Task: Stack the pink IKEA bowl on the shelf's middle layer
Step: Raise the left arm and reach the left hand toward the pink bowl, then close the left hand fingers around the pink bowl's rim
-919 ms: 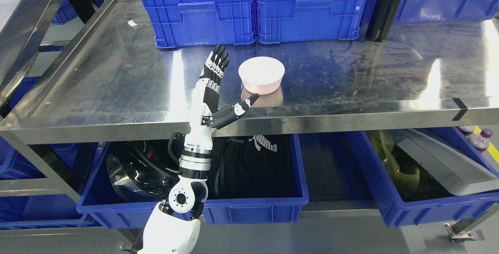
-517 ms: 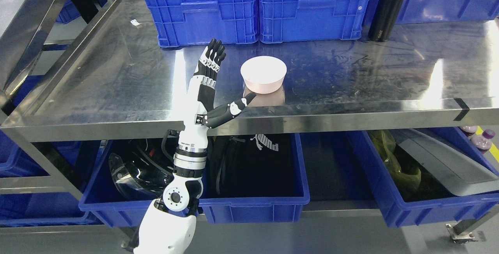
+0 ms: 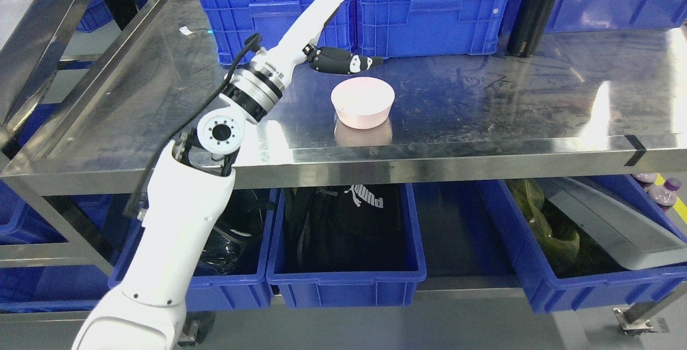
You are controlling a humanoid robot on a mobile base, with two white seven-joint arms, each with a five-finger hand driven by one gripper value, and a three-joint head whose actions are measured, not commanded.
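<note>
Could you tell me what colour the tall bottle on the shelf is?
Black, seen in the head view: bottle.

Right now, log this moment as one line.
left hand: open, raised behind bowl | bowl: on shelf, untouched | right arm: out of view

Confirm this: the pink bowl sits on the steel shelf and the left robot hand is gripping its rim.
Not quite. The pink bowl does sit on the steel shelf, but the head view shows the left robot hand open above and behind it, touching nothing.
</note>
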